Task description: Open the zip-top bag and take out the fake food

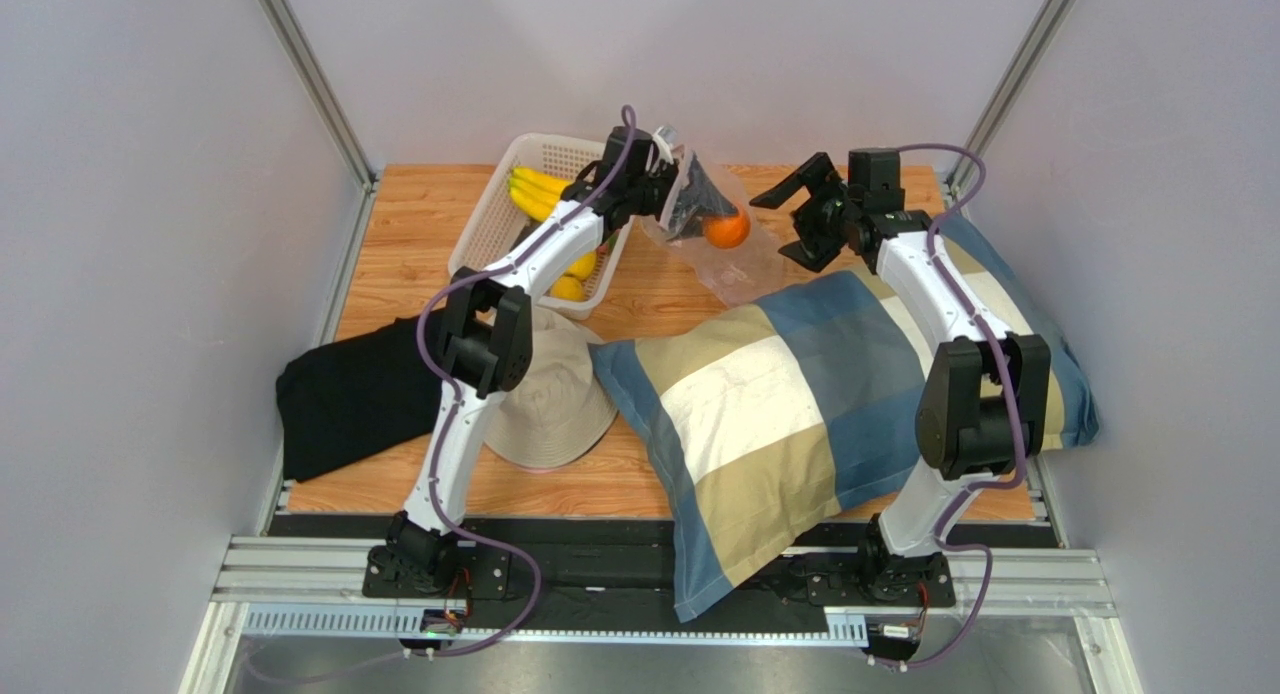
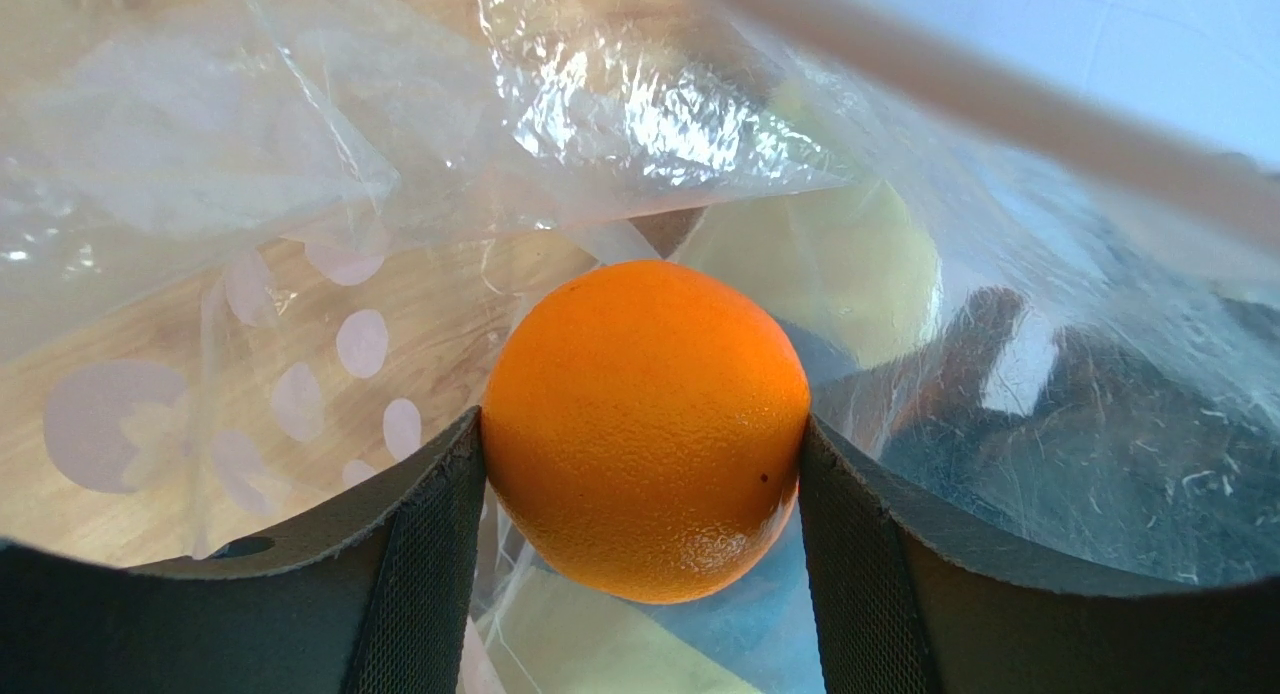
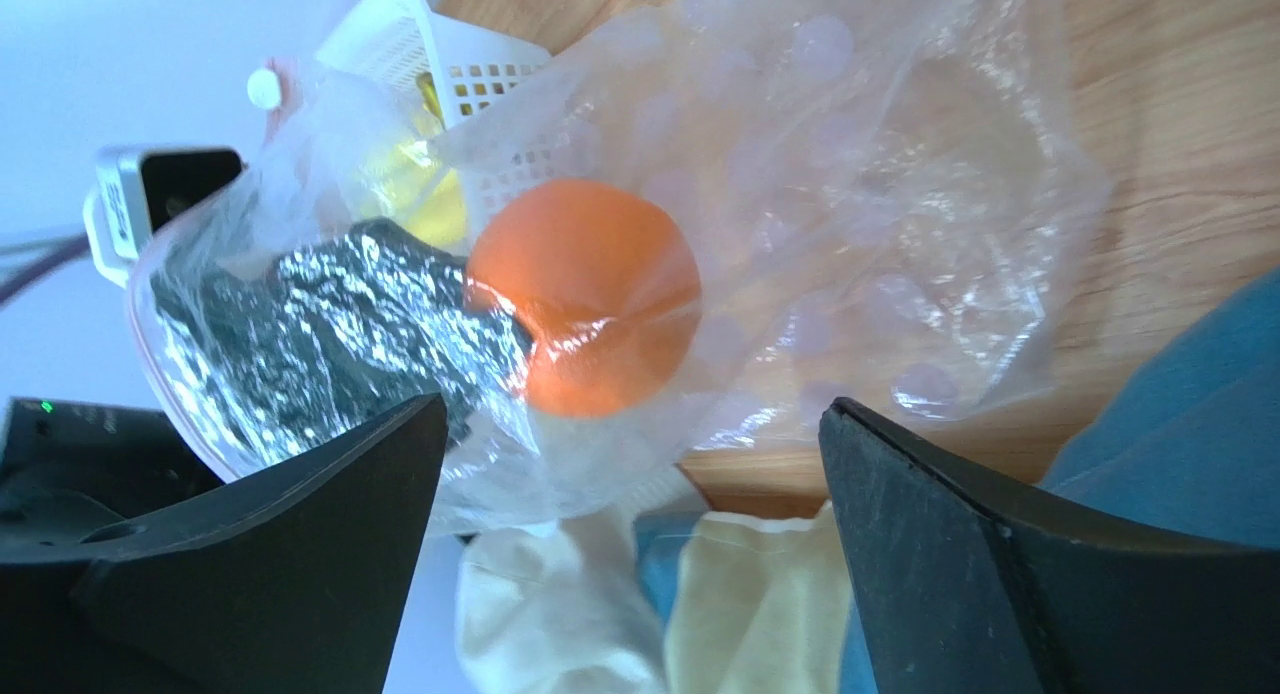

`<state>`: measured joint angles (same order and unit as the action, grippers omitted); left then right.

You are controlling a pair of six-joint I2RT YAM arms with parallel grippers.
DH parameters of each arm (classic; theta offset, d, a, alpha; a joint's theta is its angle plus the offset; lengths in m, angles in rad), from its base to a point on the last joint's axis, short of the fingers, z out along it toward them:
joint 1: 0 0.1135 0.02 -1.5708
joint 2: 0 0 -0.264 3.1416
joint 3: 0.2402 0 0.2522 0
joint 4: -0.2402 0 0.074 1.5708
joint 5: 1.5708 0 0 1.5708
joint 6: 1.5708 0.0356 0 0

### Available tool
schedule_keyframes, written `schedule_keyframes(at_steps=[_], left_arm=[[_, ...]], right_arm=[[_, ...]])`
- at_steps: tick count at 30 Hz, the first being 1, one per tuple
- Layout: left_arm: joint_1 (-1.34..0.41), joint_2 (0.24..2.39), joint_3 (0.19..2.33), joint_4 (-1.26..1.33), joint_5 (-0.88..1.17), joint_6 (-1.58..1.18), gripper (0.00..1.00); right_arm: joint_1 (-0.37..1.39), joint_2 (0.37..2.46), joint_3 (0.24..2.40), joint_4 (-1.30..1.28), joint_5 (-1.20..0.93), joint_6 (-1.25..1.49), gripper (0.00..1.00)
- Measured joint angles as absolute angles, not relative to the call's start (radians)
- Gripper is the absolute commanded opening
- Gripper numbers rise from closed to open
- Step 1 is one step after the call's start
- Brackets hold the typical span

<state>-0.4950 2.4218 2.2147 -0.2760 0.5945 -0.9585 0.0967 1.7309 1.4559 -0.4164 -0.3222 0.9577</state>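
The clear zip-top bag (image 1: pixel 732 274) lies at the back of the table, its mouth lifted toward the basket. My left gripper (image 1: pixel 703 214) reaches inside it and is shut on the orange (image 1: pixel 727 231). In the left wrist view the orange (image 2: pixel 646 424) sits squeezed between both pads (image 2: pixel 428 574), with the bag's plastic (image 2: pixel 376 139) all around. My right gripper (image 1: pixel 801 217) is open and empty just right of the bag. Its wrist view shows the orange (image 3: pixel 586 297) through the bag (image 3: pixel 902 199). A yellow banana bunch (image 1: pixel 529 189) and yellow round fruits (image 1: pixel 571 282) lie in the basket. Pink fruit and fish are out of view.
A white mesh basket (image 1: pixel 511 222) stands at the back left, also seen in the right wrist view (image 3: pixel 436 49). A beige hat (image 1: pixel 549 402) and black cloth (image 1: pixel 353 394) lie at front left. A large checked pillow (image 1: pixel 812 394) covers the right side, under my right arm.
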Motion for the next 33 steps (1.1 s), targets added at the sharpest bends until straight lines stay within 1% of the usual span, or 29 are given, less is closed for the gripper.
schedule_keyframes(at_steps=[4,9,12,15,18,22,27,33], left_arm=[[-0.503,2.407,2.217,-0.310,0.593,-0.947,0.00],[-0.512,2.385,2.284,-0.429,0.574,-0.871,0.00],[-0.520,2.356,2.313,-0.527,0.535,-0.798,0.00],[-0.532,2.337,2.365,-0.627,0.468,-0.719,0.00],[-0.549,2.297,2.371,-0.679,0.400,-0.668,0.00],[-0.563,2.255,2.381,-0.697,0.352,-0.683,0.00],[-0.579,2.254,2.441,-0.698,0.310,-0.740,0.00],[-0.588,2.253,2.446,-0.737,0.231,-0.788,0.00]], right_arm=[[0.104,1.741,1.452,-0.406,-0.324,1.048,1.00],[0.118,1.762,1.446,-0.359,-0.327,1.121,0.93],[0.123,1.792,1.450,-0.346,-0.332,1.128,0.93],[0.124,1.818,1.492,-0.386,-0.305,1.076,0.93],[0.124,1.825,1.562,-0.464,-0.267,0.990,0.95],[0.129,1.810,1.647,-0.508,-0.213,0.867,0.96],[0.140,1.734,1.641,-0.519,-0.200,0.768,0.98],[0.163,1.583,1.517,-0.506,-0.157,0.720,0.98]])
